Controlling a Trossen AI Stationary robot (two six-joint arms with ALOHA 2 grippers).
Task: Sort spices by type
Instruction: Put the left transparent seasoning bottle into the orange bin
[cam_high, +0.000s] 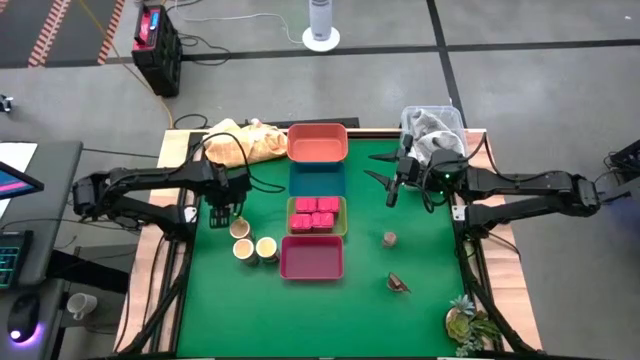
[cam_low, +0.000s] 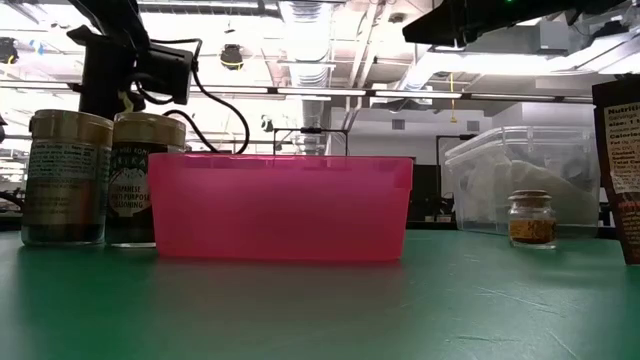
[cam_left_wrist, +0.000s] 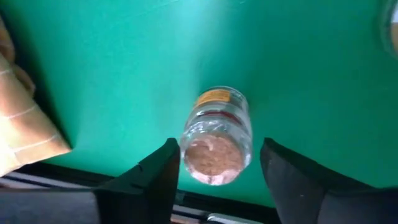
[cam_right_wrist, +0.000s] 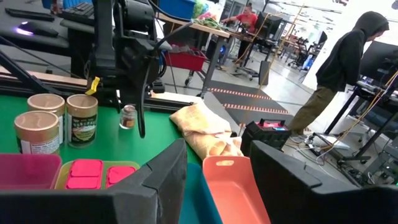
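Overhead, the left gripper (cam_high: 218, 214) gapes above green table (cam_high: 420, 300); the right gripper (cam_high: 383, 178) spread; grey floor beyond.

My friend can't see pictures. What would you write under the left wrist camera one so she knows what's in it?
A small clear glass jar with a gold label, topped with a pinkish-brown cork stopper, sits on the green table mat just ahead of the left gripper, whose two dark fingers are spread open on either side of it. A tan cloth lies at one edge.
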